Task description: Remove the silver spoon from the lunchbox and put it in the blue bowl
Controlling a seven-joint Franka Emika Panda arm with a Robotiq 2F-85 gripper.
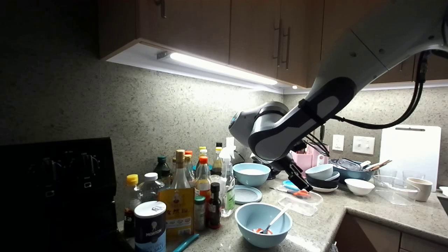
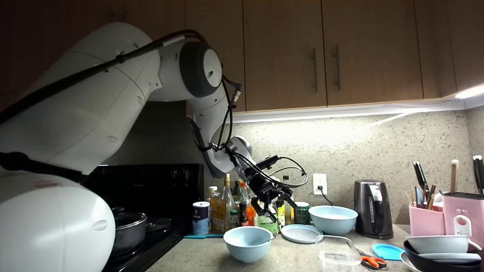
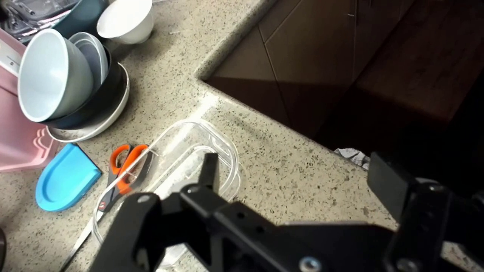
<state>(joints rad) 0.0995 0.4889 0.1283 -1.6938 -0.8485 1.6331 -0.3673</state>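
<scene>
The silver spoon [image 1: 276, 219] leans in the blue bowl [image 1: 248, 215], its handle over the rim and its head on something red and white. In an exterior view the bowl [image 2: 247, 241] shows with only the spoon's handle tip [image 2: 270, 239]. A clear rectangular plastic box, which looks like the lunchbox [image 3: 227, 147], stands on the counter; it also shows in both exterior views [image 1: 301, 208] [image 2: 336, 249]. My gripper [image 3: 295, 170] is open and empty above the counter, one finger overlapping the box in the wrist view. It is higher than the bowl [image 2: 323, 217]. Bowl and spoon are outside the wrist view.
Orange-handled scissors [image 3: 126, 166] and a blue lid [image 3: 68, 181] lie beside the box. A bowl stack with a dark shallow bowl [image 3: 113, 90] stands behind them. Several bottles [image 1: 203, 182], a plate [image 1: 246, 194] and a second blue bowl [image 1: 251, 175] line the wall. The counter edge [image 3: 264, 117] is near.
</scene>
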